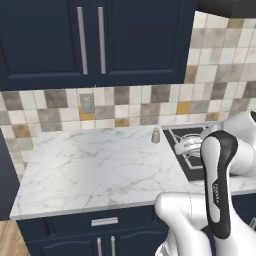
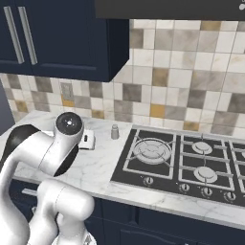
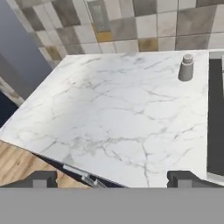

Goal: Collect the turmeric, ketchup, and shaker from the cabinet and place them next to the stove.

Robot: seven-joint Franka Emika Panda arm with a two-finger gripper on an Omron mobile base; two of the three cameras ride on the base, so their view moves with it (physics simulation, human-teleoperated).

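The cabinet [image 1: 95, 40] has both doors shut, so its shelf and anything on it are hidden. Its top is cut off by the upper edge in both base views. In the left base view the white arm covers most of the stove [image 1: 187, 150]; one corner with a burner grate is visible there. In the right base view the stove [image 2: 191, 160] lies open to see, with grates and a row of small knobs along its front edge, but its right side is cut by the picture border.

The shaker [image 1: 155, 135] stands upright on the marble counter [image 1: 90, 165], just beside the left edge of the stove and near the tiled wall. In the hand view its details are blurry.

The arm is folded low in front of the counter, the elbow high and the hand pointing forward over the counter's front edge. The gripper [image 3: 111, 178] shows two dark fingertips [image 3: 43, 178] standing wide apart with nothing between them, so it is open and holds no thing.
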